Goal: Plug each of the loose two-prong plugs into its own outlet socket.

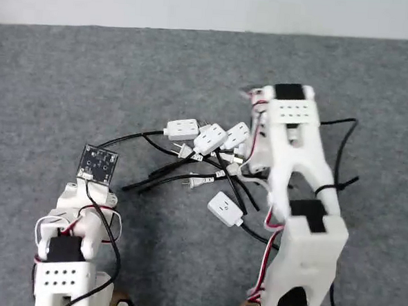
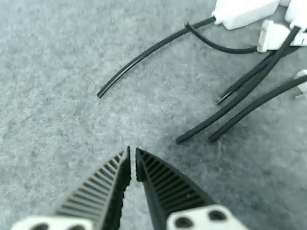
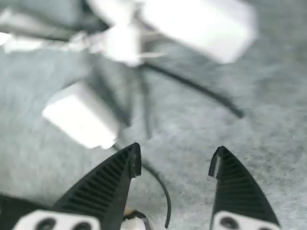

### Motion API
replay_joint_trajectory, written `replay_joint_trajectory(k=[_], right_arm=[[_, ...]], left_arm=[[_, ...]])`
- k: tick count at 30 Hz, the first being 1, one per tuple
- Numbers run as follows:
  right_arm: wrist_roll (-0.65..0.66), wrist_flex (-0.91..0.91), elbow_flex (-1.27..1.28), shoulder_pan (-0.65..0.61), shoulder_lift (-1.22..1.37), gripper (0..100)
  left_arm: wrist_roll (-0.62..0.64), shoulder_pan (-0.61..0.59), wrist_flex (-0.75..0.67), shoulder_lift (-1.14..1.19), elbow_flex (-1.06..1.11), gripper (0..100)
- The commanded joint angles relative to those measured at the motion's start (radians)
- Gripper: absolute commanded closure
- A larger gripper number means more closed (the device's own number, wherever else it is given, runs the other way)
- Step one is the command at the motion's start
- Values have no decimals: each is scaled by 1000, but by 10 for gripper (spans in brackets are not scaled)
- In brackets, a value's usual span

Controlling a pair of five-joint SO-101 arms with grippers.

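Note:
Several white outlet sockets lie among black cords mid-table: one (image 1: 182, 129) far left of the cluster, two more (image 1: 212, 138) (image 1: 236, 134) beside it, and one (image 1: 225, 208) nearer the arms. Loose two-prong plugs (image 1: 183, 150) (image 1: 192, 182) lie between them. My left gripper (image 2: 133, 158) is shut on nothing, low over bare carpet, short of the cord ends; a socket (image 2: 244, 12) and a plug (image 2: 271, 36) lie beyond it. My right gripper (image 3: 176, 160) stands open above the carpet, with a socket (image 3: 81, 120) close ahead and another socket (image 3: 201, 24) and a plug (image 3: 122, 45) farther on.
Grey carpet (image 1: 70, 82) covers the table. The black cords (image 1: 154, 174) cross one another and trail toward the left arm (image 1: 74, 242). The right arm (image 1: 304, 221) hangs over the right part of the cluster and hides some of it.

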Motion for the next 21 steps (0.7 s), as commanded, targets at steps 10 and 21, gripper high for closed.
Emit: replay_joint_trajectory(k=[10,21], right_arm=[[109,-41,408,-234,-277,754],[213,-189,493,-303,-280,757]], left_arm=[[5,-12,-61,-74,18,985],[11,-190,-68,-74,-15,985]])
